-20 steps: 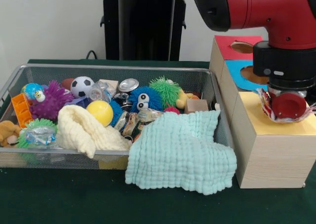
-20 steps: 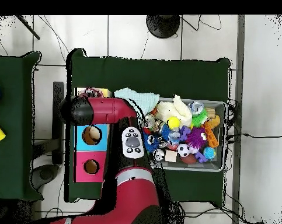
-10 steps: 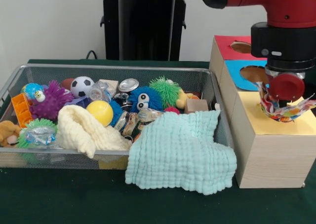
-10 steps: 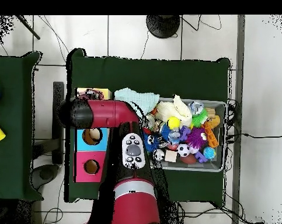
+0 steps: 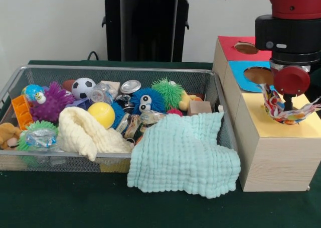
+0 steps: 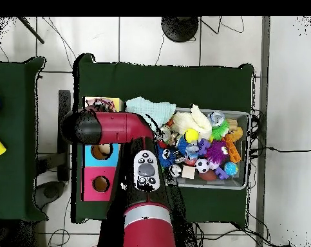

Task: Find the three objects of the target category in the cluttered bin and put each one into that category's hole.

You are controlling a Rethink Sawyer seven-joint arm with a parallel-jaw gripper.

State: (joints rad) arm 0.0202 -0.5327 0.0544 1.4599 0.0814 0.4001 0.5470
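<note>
We see the gripper (image 5: 289, 103) over the box's (image 5: 273, 152) yellow top w/ a colourful cloth (image 5: 287, 110) bunched beneath it, can't tell its grip; wire bin (image 5: 210, 82) holds toys, balls, cloths.

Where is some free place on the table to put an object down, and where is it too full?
Free: the green table in front of the wire bin, left of the hanging mint cloth. Also the strip of table behind the bin in the overhead view. Crowded: the bin itself, packed with toys.
</note>
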